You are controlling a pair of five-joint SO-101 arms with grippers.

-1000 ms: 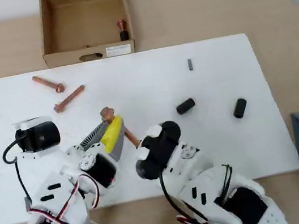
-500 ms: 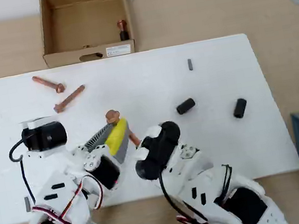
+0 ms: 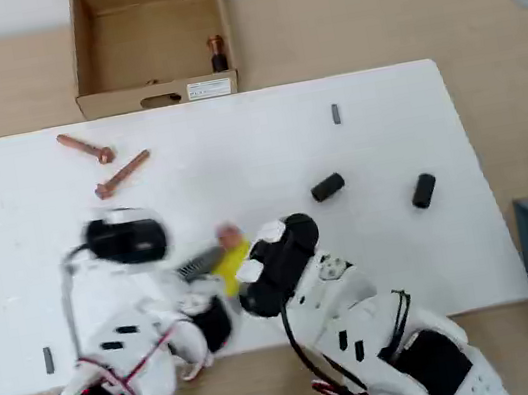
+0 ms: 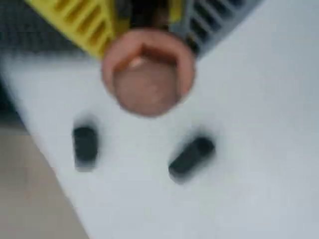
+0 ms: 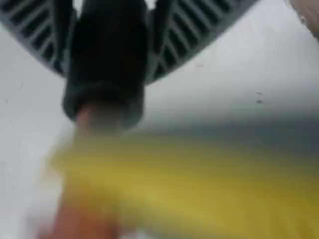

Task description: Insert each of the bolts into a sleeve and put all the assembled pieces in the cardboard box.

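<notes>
Evidently mid-insertion: your left gripper (image 4: 145, 14) is closed on the bolt (image 4: 148, 74), your right gripper (image 5: 107, 35) on the sleeve (image 5: 105, 79) meeting its tip, so align both and push straight in.

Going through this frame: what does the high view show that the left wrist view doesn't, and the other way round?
High view, not left wrist: the cardboard box with one assembled piece inside, and two loose bolts on the white sheet. Left wrist, not high: the held bolt with its head seen end-on, sticking out past the left end effector. Both: that held bolt and two loose black sleeves on the sheet.
</notes>
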